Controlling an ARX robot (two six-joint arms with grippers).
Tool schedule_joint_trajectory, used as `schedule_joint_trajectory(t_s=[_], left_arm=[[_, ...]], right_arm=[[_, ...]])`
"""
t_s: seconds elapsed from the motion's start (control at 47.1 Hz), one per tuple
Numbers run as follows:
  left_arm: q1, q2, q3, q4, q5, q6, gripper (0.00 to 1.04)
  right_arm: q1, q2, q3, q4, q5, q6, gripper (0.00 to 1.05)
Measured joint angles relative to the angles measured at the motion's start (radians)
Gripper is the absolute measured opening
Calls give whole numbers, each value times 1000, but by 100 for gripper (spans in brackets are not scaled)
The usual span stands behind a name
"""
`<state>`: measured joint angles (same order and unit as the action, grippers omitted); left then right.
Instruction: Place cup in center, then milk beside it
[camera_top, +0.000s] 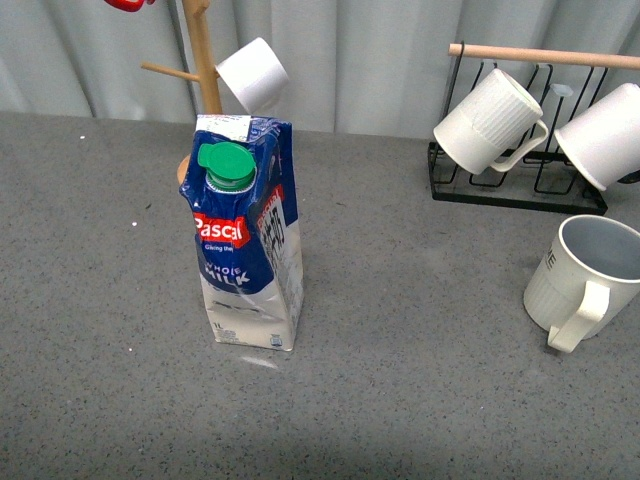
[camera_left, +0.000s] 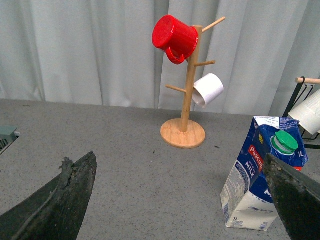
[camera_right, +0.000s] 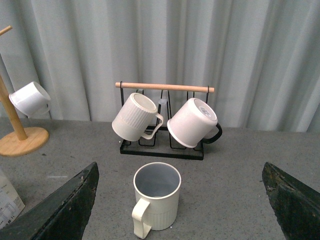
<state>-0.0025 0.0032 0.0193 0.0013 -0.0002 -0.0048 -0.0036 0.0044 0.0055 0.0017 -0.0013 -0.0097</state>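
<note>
- Milk (camera_top: 248, 235) stands upright close to the middle of the table (camera_top: 400, 400), a shade toward 9 o'clock, with its green cap facing the robot.
- Cup (camera_top: 585, 275) sits upright out at 3 o'clock, mouth up and empty, with its handle turned toward 6 o'clock. It is well apart from the milk.
- Left gripper (camera_left: 178, 157) is spread wide and holds nothing; the milk is just beside one finger, not between them.
- Right gripper (camera_right: 180, 165) is also spread wide and empty, looking down on the cup from the near side.
- My read is that neither step is done, and the cup comes first.
- Main worry: the milk already fills the spot the cup is meant for. Bringing the cup in could knock the tall carton, and its creased sides suggest it would topple easily.
- Second worry: the rack (camera_top: 515, 195) at 1 o'clock holds two white mugs (camera_top: 490, 125) much like the cup, so a reach that runs long could close on the wrong one.
- Third: a pinch on the cup's rim beside the handle might slip or swing the cup round.
</note>
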Motion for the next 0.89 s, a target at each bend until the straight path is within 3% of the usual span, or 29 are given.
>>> schedule_joint_trajectory(t_s=[0.891], left_arm=[[0, 0, 0, 0, 0, 0, 98]], right_arm=[[0, 0, 0, 0, 0, 0, 96]])
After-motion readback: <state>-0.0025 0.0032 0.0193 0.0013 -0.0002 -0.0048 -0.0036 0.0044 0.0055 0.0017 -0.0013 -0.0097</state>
